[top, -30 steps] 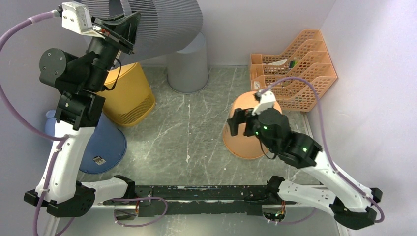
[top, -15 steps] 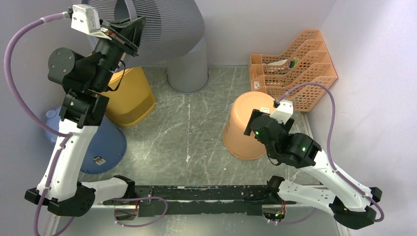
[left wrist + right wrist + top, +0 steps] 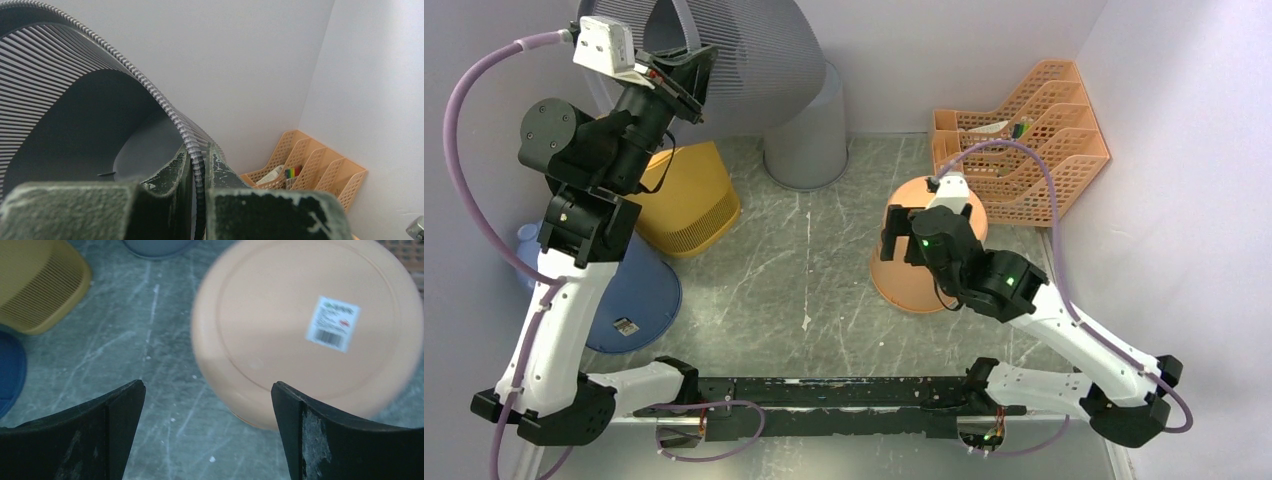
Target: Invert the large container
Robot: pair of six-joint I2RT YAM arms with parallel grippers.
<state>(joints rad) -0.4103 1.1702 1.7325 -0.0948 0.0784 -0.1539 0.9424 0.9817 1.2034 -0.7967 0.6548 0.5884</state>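
Table [image 3: 809, 270]: grey-green marbled top with pale scratches and white flecks. Pale lilac-white walls close it in at the back and on the right side.

Large grey ribbed container [image 3: 759, 55] sits at 11 o'clock in the top view - lifted off the table and tilted, mouth facing the left arm. Left claw [image 3: 679, 70] is clenched on its rim; the wrist view shows the ribbed edge pinched between both fingers [image 3: 172, 172]. The container hangs over a smooth grey bin [image 3: 809, 140] at 12 o'clock; contact cannot be told.

Right claw [image 3: 207, 390] is spread wide and holds nothing. It hovers over an upturned orange bucket [image 3: 300, 340] at 3 o'clock, with a barcode label [image 3: 334, 323] on the bucket's base.

Other things:
- Yellow slotted basket [image 3: 689, 195] at 10 o'clock
- Blue tub [image 3: 639, 290] at 8 o'clock
- Orange mesh file rack [image 3: 1024, 140] at 2 o'clock - against the right wall
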